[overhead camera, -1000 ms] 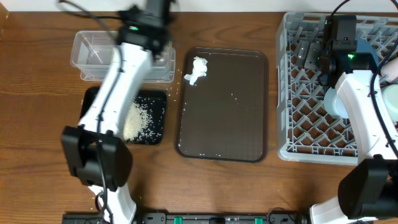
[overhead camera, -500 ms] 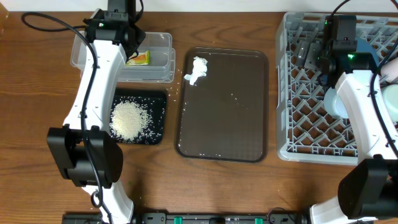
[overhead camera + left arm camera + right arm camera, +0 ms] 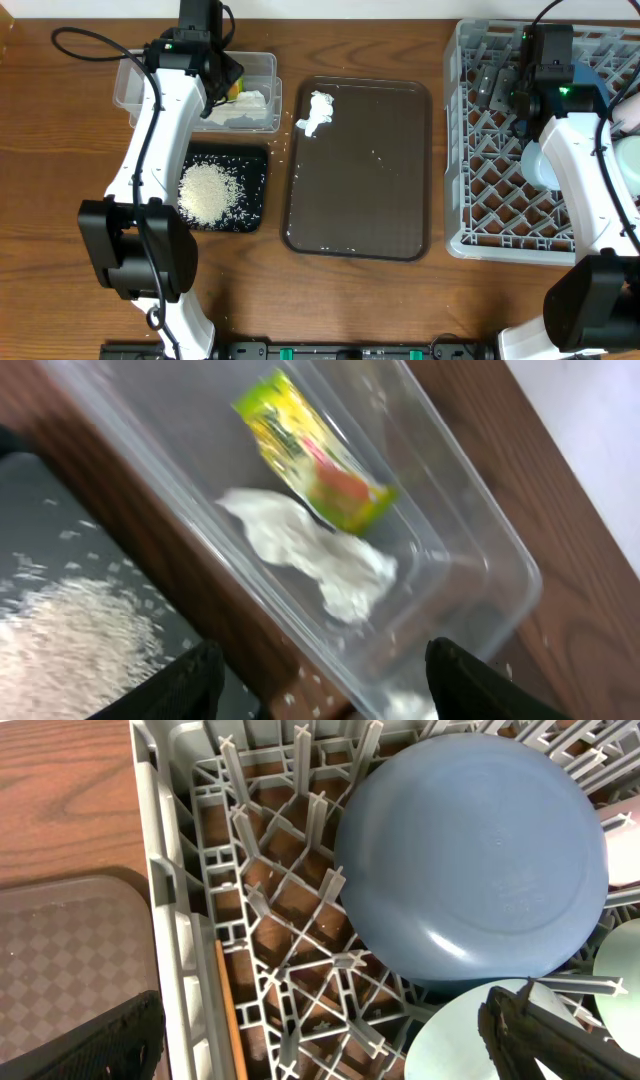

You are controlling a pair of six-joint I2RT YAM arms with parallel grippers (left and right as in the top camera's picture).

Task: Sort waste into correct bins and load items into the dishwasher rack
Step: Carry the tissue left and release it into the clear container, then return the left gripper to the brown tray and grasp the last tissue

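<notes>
My left gripper [image 3: 325, 675] hangs open and empty over the clear tub [image 3: 262, 68], its black fingers [image 3: 185, 680] spread wide. In the tub lie the yellow-green wrapper [image 3: 310, 455] and a crumpled white tissue [image 3: 315, 555]. Rice [image 3: 208, 192] is heaped in the black tray [image 3: 255, 160]. Another tissue [image 3: 318, 112] lies on the brown tray [image 3: 400, 200]. My right gripper [image 3: 325, 1040] stands open over the grey rack [image 3: 480, 215], empty. The rack holds the dark blue dish [image 3: 470, 850], a pale bowl [image 3: 465, 1040] and the wooden stick [image 3: 230, 1010].
Stray rice grains dot the brown tray and the wood by the tub. The rack fills the right side of the table, with a light blue bowl [image 3: 540, 165] and a pink cup [image 3: 630, 112] under the right arm. Bare wood lies along the front edge.
My left gripper went from shut to open over the clear tub, and the white tissue now lies in the tub. The left arm swung left a little. The right arm stayed still.
</notes>
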